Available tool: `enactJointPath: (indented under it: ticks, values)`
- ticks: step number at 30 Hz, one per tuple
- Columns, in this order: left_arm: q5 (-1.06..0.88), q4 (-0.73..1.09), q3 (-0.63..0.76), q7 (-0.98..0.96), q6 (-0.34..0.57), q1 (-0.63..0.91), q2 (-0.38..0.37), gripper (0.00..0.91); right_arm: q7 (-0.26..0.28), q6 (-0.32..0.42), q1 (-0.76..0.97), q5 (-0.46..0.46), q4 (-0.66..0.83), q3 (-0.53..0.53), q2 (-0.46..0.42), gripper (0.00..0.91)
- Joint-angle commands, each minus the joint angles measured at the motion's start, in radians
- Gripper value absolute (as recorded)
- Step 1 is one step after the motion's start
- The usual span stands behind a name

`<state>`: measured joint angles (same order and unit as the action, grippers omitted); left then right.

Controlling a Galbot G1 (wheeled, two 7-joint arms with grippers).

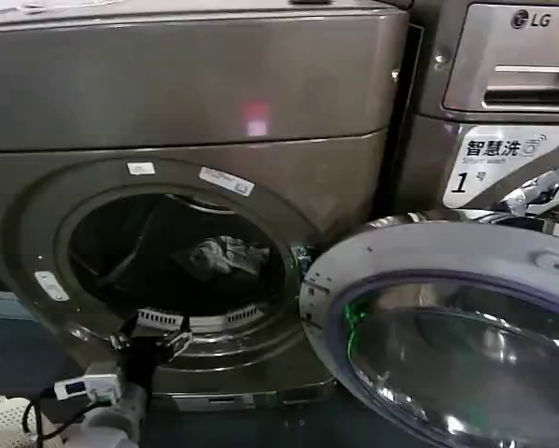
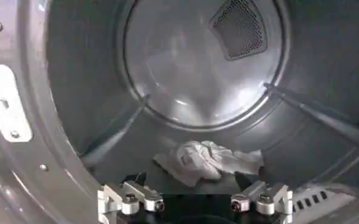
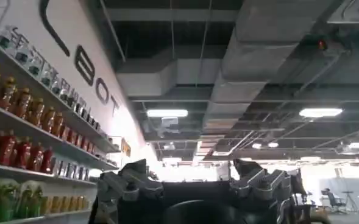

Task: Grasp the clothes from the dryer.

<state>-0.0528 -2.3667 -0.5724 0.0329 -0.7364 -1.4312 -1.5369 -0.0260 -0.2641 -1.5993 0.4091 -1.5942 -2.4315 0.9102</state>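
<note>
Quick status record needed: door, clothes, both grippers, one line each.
dryer door: swung open, to the right of the porthole
clothes: small white bunch lying on the drum floor inside the dryer, not gripped
left gripper: open, at the porthole's lower rim, aimed at the clothes, short of them
right gripper: open, empty, pointing up toward the ceiling, away from the dryer

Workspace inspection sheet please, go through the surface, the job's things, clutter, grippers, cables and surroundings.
Surface: drum floor bare grey metal around the clothes.
Job's things: dryer with door swung open to the robot's right; clothes bunched on the drum floor.
Clutter: nothing seen in the drum.
Grippers: left gripper open at the porthole's lower rim, facing the clothes, not touching them; right gripper open, aimed at the ceiling.
Cables: black cable by the left wrist.
Surroundings: LG machine to the right; bottle shelves in the room.
</note>
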Motion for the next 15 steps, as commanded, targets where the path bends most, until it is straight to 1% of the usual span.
enactJointPath:
  ticks: [1, 5, 7, 8, 15]
  values:
    - [-0.002, 0.003, 0.001, -0.001, -0.049, 0.0, -0.001, 0.907, 0.0, 0.002, -0.002, -0.001, 0.003, -0.001, 0.001, 0.907]
    - [-0.003, 0.027, 0.004, -0.011, -0.049, 0.019, -0.005, 0.907, 0.007, 0.036, -0.005, 0.003, 0.0, 0.0, 0.008, 0.907]
    - [-0.025, 0.046, 0.006, -0.014, -0.049, 0.035, -0.004, 0.907, 0.006, 0.039, -0.006, 0.007, -0.001, -0.002, 0.012, 0.907]
    - [-0.035, 0.07, 0.007, -0.012, -0.027, 0.059, -0.002, 0.907, 0.004, 0.04, -0.008, 0.008, 0.001, -0.004, 0.013, 0.907]
    - [0.008, 0.224, 0.011, -0.021, 0.03, 0.212, -0.006, 0.907, 0.004, 0.058, -0.015, 0.008, 0.003, -0.002, 0.029, 0.907]
